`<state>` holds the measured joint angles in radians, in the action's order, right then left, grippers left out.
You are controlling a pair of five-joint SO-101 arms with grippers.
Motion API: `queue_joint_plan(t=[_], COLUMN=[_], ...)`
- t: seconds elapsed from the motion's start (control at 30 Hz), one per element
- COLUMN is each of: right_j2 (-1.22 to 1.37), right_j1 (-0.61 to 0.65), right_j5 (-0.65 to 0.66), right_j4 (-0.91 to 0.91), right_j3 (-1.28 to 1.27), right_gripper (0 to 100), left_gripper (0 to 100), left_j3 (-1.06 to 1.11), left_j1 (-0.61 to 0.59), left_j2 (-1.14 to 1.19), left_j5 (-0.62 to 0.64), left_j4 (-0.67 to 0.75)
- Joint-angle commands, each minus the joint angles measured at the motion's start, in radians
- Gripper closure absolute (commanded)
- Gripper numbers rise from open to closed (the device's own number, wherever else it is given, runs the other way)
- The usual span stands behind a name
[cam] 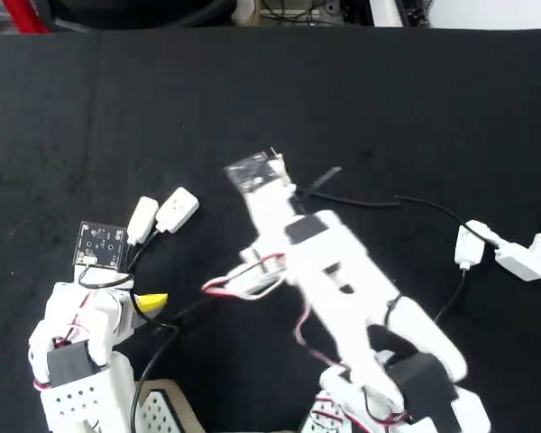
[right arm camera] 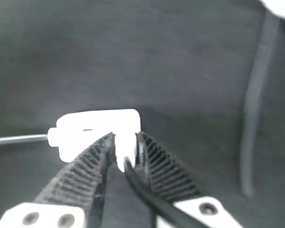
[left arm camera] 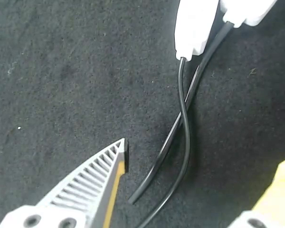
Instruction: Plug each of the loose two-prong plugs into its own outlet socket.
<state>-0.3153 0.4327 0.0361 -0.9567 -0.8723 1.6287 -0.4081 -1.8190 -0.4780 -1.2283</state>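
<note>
**Item 1. Left gripper**: at the near edge of the table, towards its left corner. The fingers are spread wide and hold nothing. Two black cables run through the gap, apparently untouched.

**Item 2. Left pair of white connector bodies**: side by side just beyond the left gripper, on its far-edge side. Their long axes lead away from it. Whether they are plugs or sockets cannot be told.

**Item 3. Right gripper**: at the table centre. The fingers are clamped on a white plug, whose long axis lies crosswise to them. Its prongs are hidden in a socket, and the high view is blurred there.

**Item 4. Right pair of white connector bodies**: close to the right edge, almost end to end, well apart from the held plug.

**Note.** The left pair lies nearer the held plug, off towards the left edge. The left arm is nearer that pair. The held plug is already mated with a socket.
</note>
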Motion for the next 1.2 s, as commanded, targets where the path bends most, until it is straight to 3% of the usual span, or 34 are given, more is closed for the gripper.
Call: queue_joint_plan(t=[0.0, 0.37, 0.6, 0.83, 1.17], right_j2=[-0.051, -0.076, -0.074, -0.035, 0.14], right_j1=[-0.195, -0.934, -1.272, -1.393, -1.398], right_j5=[0.106, 0.548, 0.778, 0.832, 0.83], right_j4=[-0.021, 0.061, 0.275, 0.508, 0.741], right_j3=[-0.031, -0.041, -0.041, -0.041, -0.041], right_gripper=[98.6, 98.6, 98.6, 98.4, 98.3], left_gripper=[54, 54, 54, 54, 54], left_j3=[-0.035, -0.035, -0.035, -0.035, -0.035], left_j1=[-0.004, -0.004, -0.004, -0.005, -0.005], left_j2=[-0.005, -0.005, -0.005, -0.005, -0.005], left_j5=[-0.009, -0.009, -0.009, -0.009, -0.009], left_j4=[0.006, 0.006, 0.006, 0.006, 0.006])
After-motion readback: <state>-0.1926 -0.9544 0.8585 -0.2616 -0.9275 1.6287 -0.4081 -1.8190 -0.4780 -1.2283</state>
